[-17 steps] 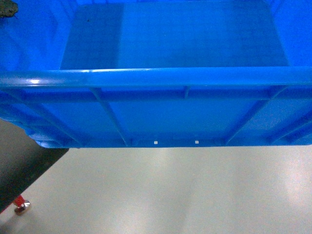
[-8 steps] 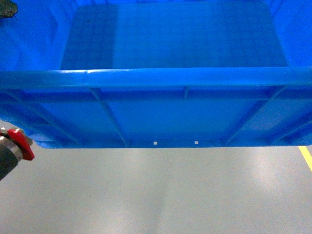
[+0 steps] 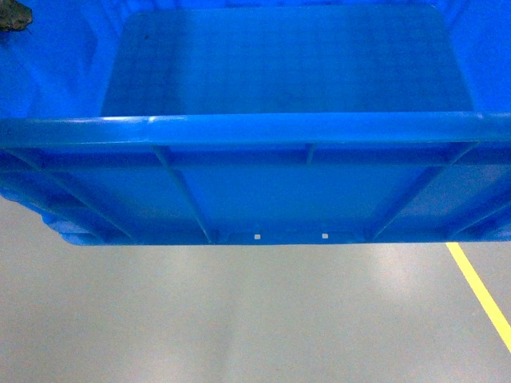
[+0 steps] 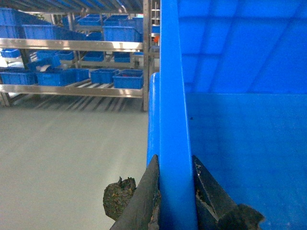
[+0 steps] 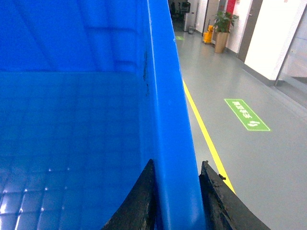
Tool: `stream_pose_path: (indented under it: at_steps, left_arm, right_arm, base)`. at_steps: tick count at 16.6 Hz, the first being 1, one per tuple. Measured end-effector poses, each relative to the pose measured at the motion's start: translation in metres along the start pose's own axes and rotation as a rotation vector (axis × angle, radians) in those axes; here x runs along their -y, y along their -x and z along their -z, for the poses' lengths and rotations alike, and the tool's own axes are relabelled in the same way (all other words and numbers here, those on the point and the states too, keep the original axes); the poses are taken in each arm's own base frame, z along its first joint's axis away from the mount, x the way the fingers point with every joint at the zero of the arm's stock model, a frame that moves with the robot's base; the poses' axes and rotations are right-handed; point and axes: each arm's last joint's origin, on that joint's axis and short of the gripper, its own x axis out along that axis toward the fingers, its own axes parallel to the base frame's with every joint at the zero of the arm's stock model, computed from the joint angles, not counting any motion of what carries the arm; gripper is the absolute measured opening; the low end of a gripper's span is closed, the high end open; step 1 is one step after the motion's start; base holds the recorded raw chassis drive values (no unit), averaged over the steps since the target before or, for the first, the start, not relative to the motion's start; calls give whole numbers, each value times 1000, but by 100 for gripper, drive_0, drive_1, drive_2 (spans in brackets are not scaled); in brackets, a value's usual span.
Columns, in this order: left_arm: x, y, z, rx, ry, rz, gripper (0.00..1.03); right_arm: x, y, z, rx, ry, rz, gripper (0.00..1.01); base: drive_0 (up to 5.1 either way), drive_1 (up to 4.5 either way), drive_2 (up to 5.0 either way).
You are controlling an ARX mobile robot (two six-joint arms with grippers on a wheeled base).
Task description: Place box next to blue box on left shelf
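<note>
The box (image 3: 271,120) ran off both sides and the top of the head picture, so its far wall was cut off. It hid the right arm there, and all but the tip of the left gripper. In each wrist picture the bottom edge cut off the pincer. The small crates (image 4: 115,79) on the far shelf (image 4: 72,45) at upper left were too small to see inside.

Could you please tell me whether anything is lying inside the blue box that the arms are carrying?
The box shows only its bare gridded floor; its far end lies out of view.
</note>
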Motion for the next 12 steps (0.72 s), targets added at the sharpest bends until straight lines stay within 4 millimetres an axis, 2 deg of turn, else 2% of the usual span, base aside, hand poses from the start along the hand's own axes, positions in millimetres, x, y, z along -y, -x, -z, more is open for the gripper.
stream_pose_path:
  at_steps: [12]
  left_arm:
    - [0, 0, -1, 3, 3, 1, 11]
  right_arm:
    - [1, -1, 0, 0, 0, 1, 20]
  base:
    - [-16, 407, -438]
